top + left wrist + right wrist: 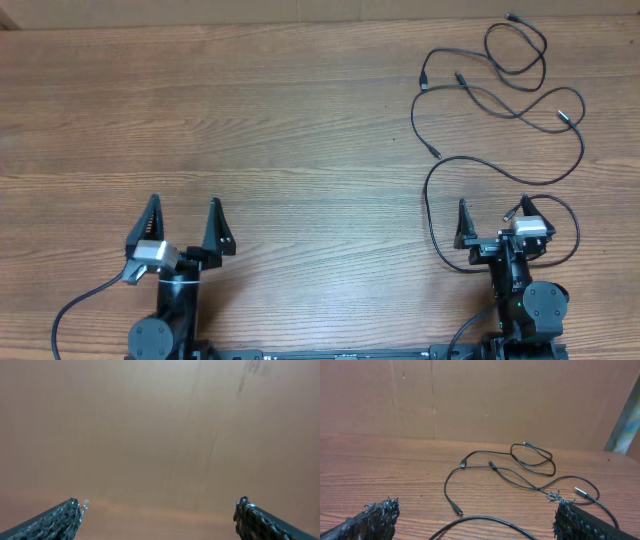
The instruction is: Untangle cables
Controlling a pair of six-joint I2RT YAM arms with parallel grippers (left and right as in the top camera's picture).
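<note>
1. Black and thin, the cables (500, 95) lie loose on the wooden table (250, 120). You see them spreading out from the right gripper (494, 203) toward the table's far edge.
2. The nearest strand curves round the right gripper. It runs down just beside the left finger, arcs across just ahead of the fingertips, and a second loop bulges out beside the right finger.
3. Farther out from the right gripper the cords cross one another in several open loops. Small plug ends (435, 153) point outward here and there among them.
4. From the right wrist you see the same cables (520, 472) ahead of the right gripper (475, 510). One strand sweeps across the wood between its fingers.
5. The right gripper's fingers stand spread wide and pinch nothing. A silver-tipped plug (580, 491) lies just beside the right finger; you cannot tell whether they touch.
6. The left gripper (185, 202) sits well apart from the right gripper, off to its left along the same near edge. Its fingers are also spread wide and grip nothing.
7. From the left wrist you get only a blurred tan surface beyond the left gripper (159, 510) and its two parted fingers.
8. Beyond the cables, farthest from the right gripper, a brown cardboard wall (470, 395) stands behind the table.
</note>
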